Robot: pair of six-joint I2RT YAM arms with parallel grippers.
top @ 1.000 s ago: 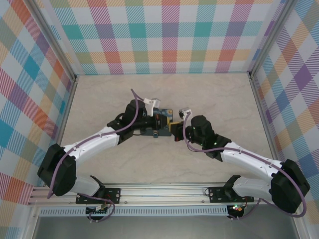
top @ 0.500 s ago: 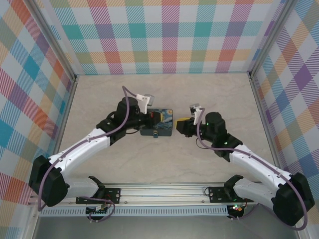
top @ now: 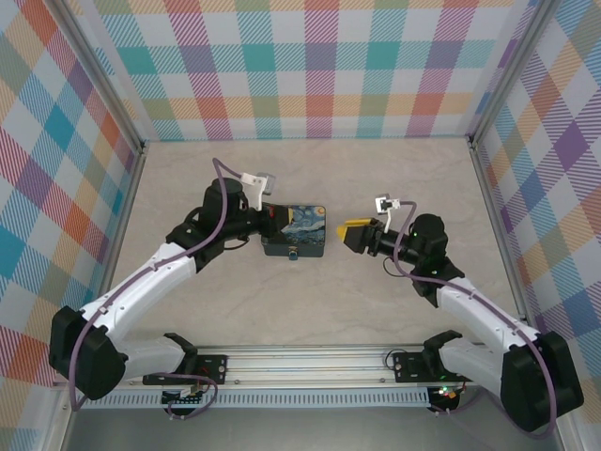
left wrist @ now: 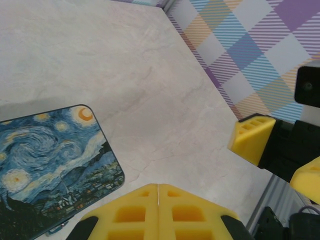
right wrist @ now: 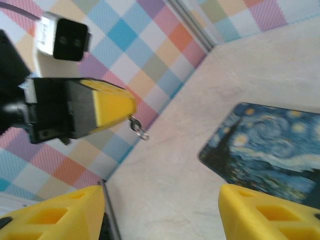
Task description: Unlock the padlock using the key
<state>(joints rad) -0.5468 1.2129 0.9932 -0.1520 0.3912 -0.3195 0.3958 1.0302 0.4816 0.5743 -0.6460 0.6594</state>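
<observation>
The padlock (top: 294, 254) is a tiny blue speck at the near edge of the Starry Night tin (top: 296, 230). My left gripper (top: 272, 219) hovers at the tin's left end, its yellow pads (left wrist: 158, 200) pressed together. In the right wrist view the left gripper (right wrist: 127, 106) pinches the key (right wrist: 137, 128), whose metal head and small ring hang from the fingertips. My right gripper (top: 353, 235) stands to the right of the tin, clear of it. Its fingers (right wrist: 50, 212) are spread wide with nothing between them, and the same gripper (left wrist: 272, 155) faces the left wrist camera.
The painted tin (left wrist: 50, 165) lies flat in the middle of the marble-patterned table (top: 310, 301). Checked walls (top: 319, 66) and metal corner posts close in the back and both sides. Bare table lies behind and in front of the tin.
Both arms have drawn apart from above the tin's right part, the left going left and the right going right. The right gripper has gone from shut to open; the left has stayed shut.
</observation>
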